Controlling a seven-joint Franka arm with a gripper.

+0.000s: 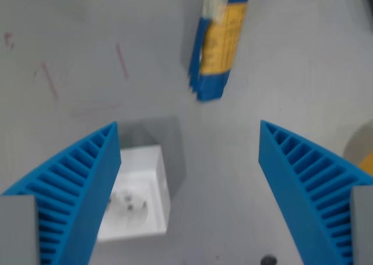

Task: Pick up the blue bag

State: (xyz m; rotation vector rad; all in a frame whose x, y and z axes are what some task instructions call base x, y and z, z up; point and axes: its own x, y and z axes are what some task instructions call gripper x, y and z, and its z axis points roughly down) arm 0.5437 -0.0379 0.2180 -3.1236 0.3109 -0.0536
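Two ribbed blue fingers (76, 195) framing the lower view, jaws spread wide, gripping nothing. White socket block (137, 195) sitting on grey desk (70, 38), partly hidden behind the finger at the wrist view's left. Blue bag (218, 41) lying well ahead of gripper (189, 177), slightly right of centre, long axis running nearly straight away. Likely needing forward travel before closing.
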